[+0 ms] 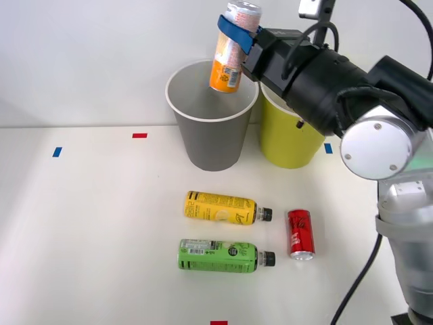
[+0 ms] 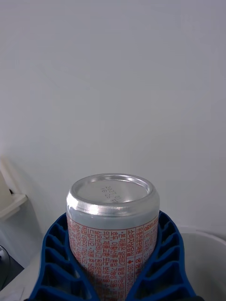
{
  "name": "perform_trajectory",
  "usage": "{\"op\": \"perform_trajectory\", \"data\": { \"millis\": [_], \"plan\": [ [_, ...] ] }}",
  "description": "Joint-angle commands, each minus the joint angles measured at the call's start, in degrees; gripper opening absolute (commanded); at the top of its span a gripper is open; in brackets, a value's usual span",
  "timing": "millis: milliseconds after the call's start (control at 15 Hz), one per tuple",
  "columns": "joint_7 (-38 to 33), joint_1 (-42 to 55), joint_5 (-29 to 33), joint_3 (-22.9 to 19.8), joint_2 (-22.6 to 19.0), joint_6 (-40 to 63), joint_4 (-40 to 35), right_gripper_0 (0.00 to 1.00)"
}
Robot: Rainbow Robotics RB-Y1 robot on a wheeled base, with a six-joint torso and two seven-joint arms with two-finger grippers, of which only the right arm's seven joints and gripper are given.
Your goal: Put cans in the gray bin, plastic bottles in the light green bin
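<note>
Pink above and orange below, the slim can (image 1: 231, 51) is clamped between the blue ribbed fingers of the right gripper (image 1: 238, 34) and is held in the air, slightly tilted, over the open mouth of the gray bin (image 1: 213, 139). In the wrist view its silver end (image 2: 112, 190) is seen between the two fingers (image 2: 56, 263), with a white rim just behind it. The can has not been let go, so nothing can be judged as sorted yet; what lies inside the bins is not shown.

Taking the gray bin as the clock's centre, the light green bin (image 1: 291, 145) stands just beside it at 3 o'clock. On the white table (image 1: 88, 223), the yellow bottle (image 1: 223, 207) lies near 6 o'clock, the green bottle (image 1: 220, 256) beyond it, also near 6, and the red can (image 1: 300, 233) at about 5 o'clock.

Counted: two cans, two bottles, two bins. Left to do, by judgement: this can's release, then the red can and both bottles.
</note>
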Motion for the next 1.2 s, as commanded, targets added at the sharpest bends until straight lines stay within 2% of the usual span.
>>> {"op": "perform_trajectory", "data": {
  "millis": [67,333,667,733,867,933,1200],
  "plan": [
    [-0.5,-5.8,7.0,4.7,2.5,-7.3,10.8,0.0],
    [-0.2,-11.8,12.3,8.5,4.9,-17.6,25.0,0.0],
    [-0.1,-12.6,13.2,8.7,4.0,-18.6,26.7,0.0],
    [-0.5,-12.6,13.2,8.7,3.7,-18.7,26.7,0.12],
    [-0.1,-12.6,13.2,8.8,2.5,-19.3,26.7,0.93],
    [-0.2,-12.6,13.2,9.3,1.9,-19.8,26.6,1.0],
    [-0.5,-12.4,12.6,11.9,-2.4,-22.2,24.1,1.0]
  ]
}}
